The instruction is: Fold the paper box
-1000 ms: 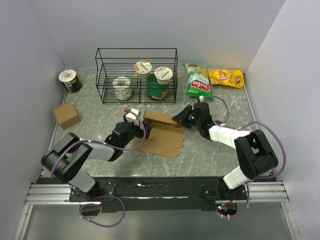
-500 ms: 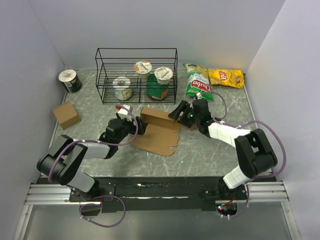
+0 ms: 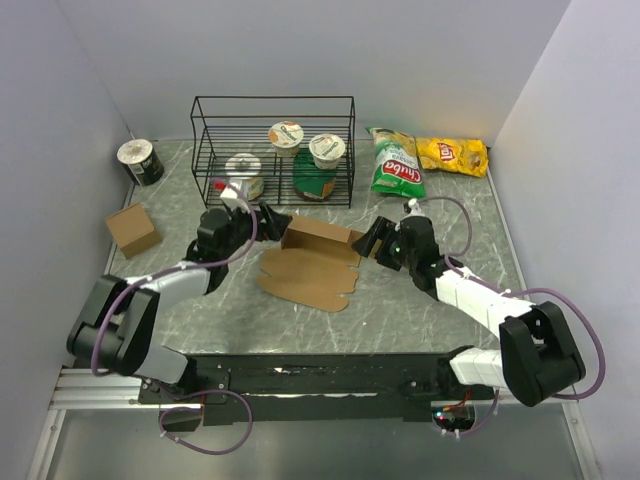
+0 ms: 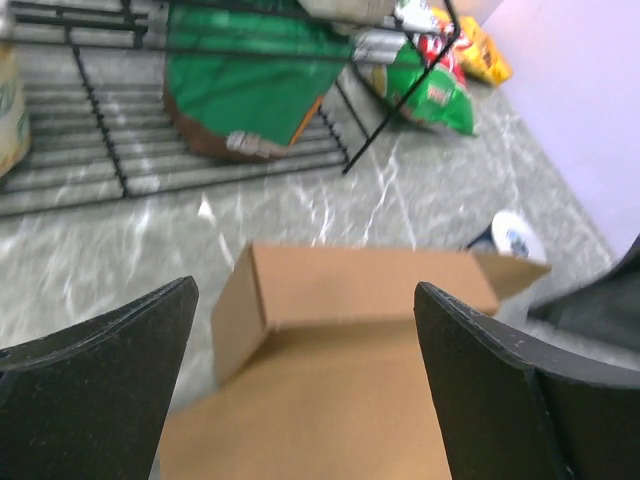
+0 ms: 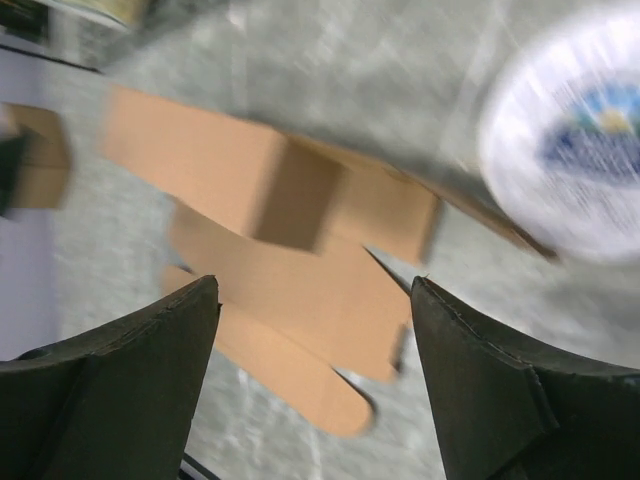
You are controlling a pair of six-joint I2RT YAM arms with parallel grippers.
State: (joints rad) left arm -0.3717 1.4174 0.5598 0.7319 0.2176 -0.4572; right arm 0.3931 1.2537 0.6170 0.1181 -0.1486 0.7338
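The paper box (image 3: 308,268) lies mid-table as a brown cardboard sheet with rounded flaps toward me. Its far long side (image 3: 320,237) is folded up into a narrow oblong section. My left gripper (image 3: 266,219) hovers at the box's back left corner, open, with nothing between its fingers. The left wrist view looks over the sheet at the raised section (image 4: 350,285) between the wide jaws of the left gripper (image 4: 305,290). My right gripper (image 3: 368,240) stands open just off the box's back right end. In the blurred right wrist view the right gripper (image 5: 312,283) frames the box (image 5: 290,230) without touching it.
A black wire rack (image 3: 272,150) holding yoghurt cups and a green pouch stands behind the box. A green chip bag (image 3: 397,165) and a yellow one (image 3: 452,155) lie at the back right. A can (image 3: 140,162) and a small cardboard cube (image 3: 132,229) sit at the left.
Both grippers let go of the box's raised back section and opened wide. The left drew back up and to the left, the right pulled off to the right. The box slid slightly left.
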